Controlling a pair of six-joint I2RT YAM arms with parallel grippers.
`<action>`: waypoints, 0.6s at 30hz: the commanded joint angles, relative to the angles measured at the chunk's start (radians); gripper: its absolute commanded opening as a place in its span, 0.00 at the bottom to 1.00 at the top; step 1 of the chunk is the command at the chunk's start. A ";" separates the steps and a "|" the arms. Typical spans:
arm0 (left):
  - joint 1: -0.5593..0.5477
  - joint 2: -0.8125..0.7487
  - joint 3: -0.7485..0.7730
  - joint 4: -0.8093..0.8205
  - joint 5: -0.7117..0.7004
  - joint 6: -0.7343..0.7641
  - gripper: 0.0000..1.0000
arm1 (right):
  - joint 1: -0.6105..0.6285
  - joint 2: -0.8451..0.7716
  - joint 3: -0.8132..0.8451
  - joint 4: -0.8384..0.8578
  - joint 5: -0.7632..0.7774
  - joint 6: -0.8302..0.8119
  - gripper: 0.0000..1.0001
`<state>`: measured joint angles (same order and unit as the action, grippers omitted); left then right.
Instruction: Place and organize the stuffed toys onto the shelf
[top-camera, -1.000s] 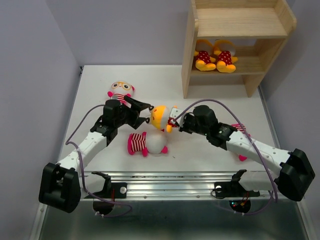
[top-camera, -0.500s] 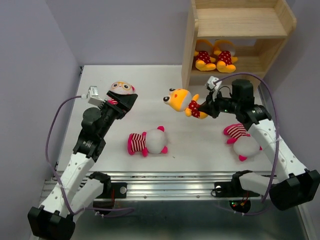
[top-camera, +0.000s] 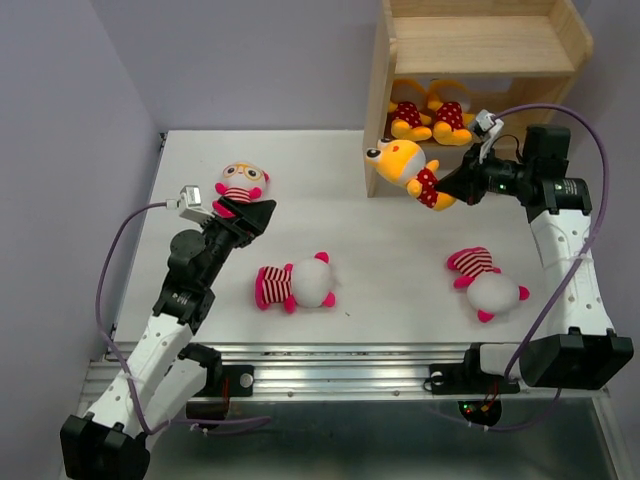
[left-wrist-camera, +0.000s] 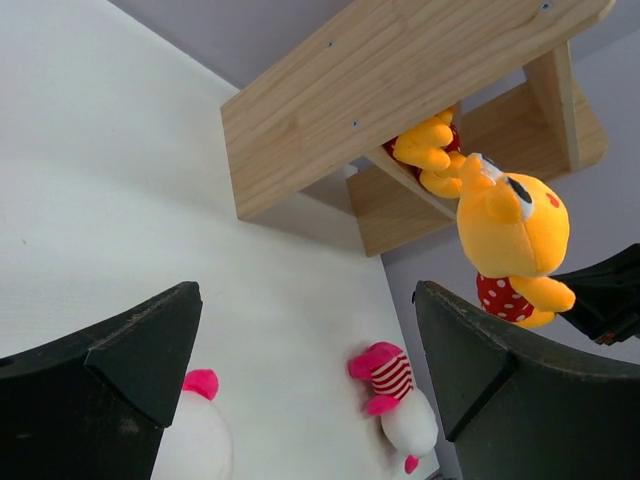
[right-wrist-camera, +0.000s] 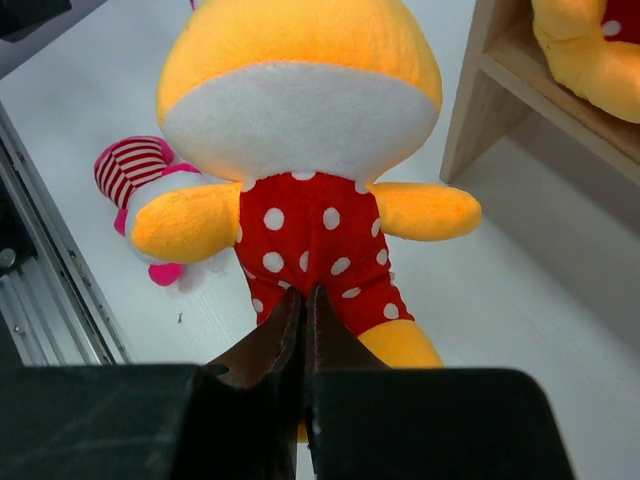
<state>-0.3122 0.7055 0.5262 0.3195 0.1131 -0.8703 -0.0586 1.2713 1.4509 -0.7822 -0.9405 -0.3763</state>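
Note:
My right gripper (top-camera: 447, 190) is shut on the red dotted outfit of a yellow-orange toy (top-camera: 405, 165) and holds it in the air just in front of the left part of the wooden shelf (top-camera: 480, 45). In the right wrist view my gripper (right-wrist-camera: 303, 300) pinches the toy (right-wrist-camera: 300, 120) from behind. Two more yellow toys (top-camera: 430, 118) sit on the lower tier. Three striped toys are on the table: one at the back left (top-camera: 240, 183), one lying in the middle (top-camera: 295, 285), one at the right (top-camera: 485, 283). My left gripper (top-camera: 258, 215) is open and empty beside the back-left toy.
The shelf's top tier (top-camera: 470, 50) holds nothing. The left side panel (top-camera: 378, 110) stands close behind the held toy. In the left wrist view the shelf (left-wrist-camera: 400, 80), the held toy (left-wrist-camera: 510, 235) and the right striped toy (left-wrist-camera: 395, 395) show between my open fingers.
My right gripper has carried the yellow toy up and to the right, close to the shelf. My left arm has let go and pulled back left, its gripper open.

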 joint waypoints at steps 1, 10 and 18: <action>0.007 0.026 0.017 0.086 0.028 0.056 0.99 | -0.063 0.013 0.080 -0.023 -0.026 0.016 0.01; 0.019 0.092 0.047 0.093 0.077 0.097 0.99 | -0.170 0.069 0.196 -0.014 0.016 0.053 0.01; 0.033 0.066 -0.003 0.119 0.096 0.076 0.99 | -0.331 0.178 0.330 -0.012 0.005 0.122 0.01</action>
<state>-0.2874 0.8059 0.5262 0.3664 0.1860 -0.8051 -0.3191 1.4067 1.6981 -0.8158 -0.9257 -0.3126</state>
